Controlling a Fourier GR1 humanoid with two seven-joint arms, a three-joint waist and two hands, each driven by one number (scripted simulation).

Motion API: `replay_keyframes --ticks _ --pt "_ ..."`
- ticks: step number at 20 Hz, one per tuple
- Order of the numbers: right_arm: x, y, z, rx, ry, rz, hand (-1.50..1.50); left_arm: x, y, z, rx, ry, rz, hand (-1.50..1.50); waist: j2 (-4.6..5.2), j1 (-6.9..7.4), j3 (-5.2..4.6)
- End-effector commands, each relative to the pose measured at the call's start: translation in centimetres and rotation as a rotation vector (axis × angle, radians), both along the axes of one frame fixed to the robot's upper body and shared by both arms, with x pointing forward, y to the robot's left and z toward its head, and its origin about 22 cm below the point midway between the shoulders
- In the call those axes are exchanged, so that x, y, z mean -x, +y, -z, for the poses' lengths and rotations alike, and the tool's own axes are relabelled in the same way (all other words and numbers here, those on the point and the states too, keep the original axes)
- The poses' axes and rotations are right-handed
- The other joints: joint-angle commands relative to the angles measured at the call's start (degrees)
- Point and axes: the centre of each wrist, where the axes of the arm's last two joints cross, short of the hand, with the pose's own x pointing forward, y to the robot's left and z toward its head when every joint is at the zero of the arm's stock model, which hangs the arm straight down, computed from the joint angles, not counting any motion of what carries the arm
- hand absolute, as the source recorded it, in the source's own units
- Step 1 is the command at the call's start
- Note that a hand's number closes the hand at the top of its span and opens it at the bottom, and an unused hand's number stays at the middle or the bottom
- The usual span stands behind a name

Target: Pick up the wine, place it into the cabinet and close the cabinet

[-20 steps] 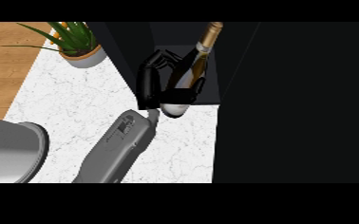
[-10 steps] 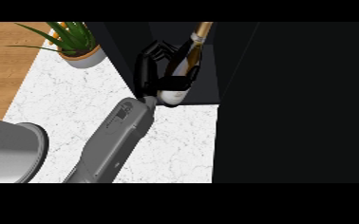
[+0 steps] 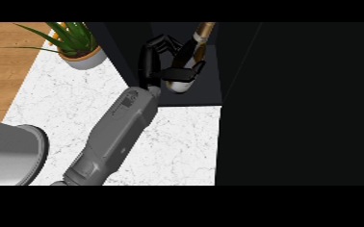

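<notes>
Looking down from the head view, you have one grey forearm [image 3: 117,134] running up from the lower left across the white marbled counter [image 3: 177,144] to a black hand [image 3: 153,65] at the dark cabinet [image 3: 185,43]; which of the robot's arms this is cannot be settled from the view, since only one shows, though it enters at the left side of the picture; I treat it as the left hand. Your hand's fingers and thumb are curled round the wine bottle [image 3: 186,62]; the thumb crosses the bottle's lower body and the fingers arch over its far side; so the hand is grasping the wine. Your bottle lies tilted, its pale base toward you and its gold-foiled neck [image 3: 204,31] pointing away into the cabinet's dark opening; the base sits over the cabinet's floor, just past the counter's edge; whether the bottle touches that floor cannot be told. To the right you see a tall black panel [image 3: 292,101] filling the view beside the opening; whether it is the cabinet's door cannot be told. At upper left a green plant in a pale pot [image 3: 84,57] stands on the counter, well apart from the hand; beyond it is a strip of wood flooring [image 3: 18,62]; a grey rounded object [image 3: 18,156] shows at the lower left edge.
</notes>
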Motion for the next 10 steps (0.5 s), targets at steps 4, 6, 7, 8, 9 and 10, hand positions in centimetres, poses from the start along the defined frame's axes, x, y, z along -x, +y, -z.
replay_keyframes --ticks 4,6,7,8,9,10 --pt "1.2 -1.0 -0.3 -0.043 -0.034 -0.036 -1.50 -1.2 0.6 0.8 -0.080 -0.066 -0.074 1.50 0.12 -0.19 0.01" --pt "2.6 -0.1 -1.3 -0.045 -0.036 -0.045 -1.50 -2.5 1.3 -0.1 -0.060 -0.066 -0.082 1.50 0.24 -0.58 -0.03" --pt "2.5 0.6 -1.9 -0.047 -0.047 -0.060 -1.50 -2.8 1.0 -0.7 -0.065 -0.080 -0.080 1.50 0.28 -0.61 -0.05" --pt "2.1 0.7 -0.6 -0.060 -0.033 -0.033 -1.50 -2.9 0.5 -1.6 -0.059 -0.083 -0.095 1.50 0.10 -0.09 -0.01" --pt "1.1 -0.8 -0.9 -0.034 -0.030 -0.067 -1.50 -2.6 0.9 0.2 -0.103 -0.086 -0.119 1.50 0.37 -0.81 0.01" --pt "3.4 0.4 -1.1 -0.049 -0.047 -0.072 -1.50 -3.8 -0.2 -2.8 -0.060 -0.073 -0.120 1.50 0.42 -1.89 -0.02"
